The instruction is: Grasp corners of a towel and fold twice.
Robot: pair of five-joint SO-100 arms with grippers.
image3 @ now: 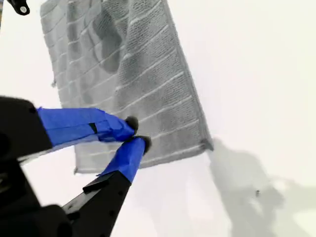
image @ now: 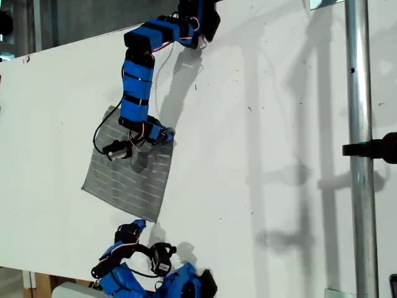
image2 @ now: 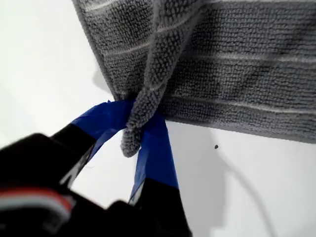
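Both grippers at the towel [image: 129,174] on the white table [image: 267,124].
My first gripper [image2: 140,131] clamps a corner [image2: 131,143]; my second gripper's [image3: 132,134] tips meet, empty, above the cloth.

The towel [image: 127,177] lies flat on the table [image: 279,124], toward the exterior view's left. My first gripper [image: 166,134] sits at its upper right corner [image2: 131,140]; my second gripper [image: 138,225] is just below its lower edge.

My first gripper [image2: 140,129] has its blue jaws pinched together on a corner [image2: 132,138] of the towel [image2: 237,74], its arm reaching down from twelve o'clock in the exterior view; my second gripper [image3: 132,133] hovers with tips nearly touching
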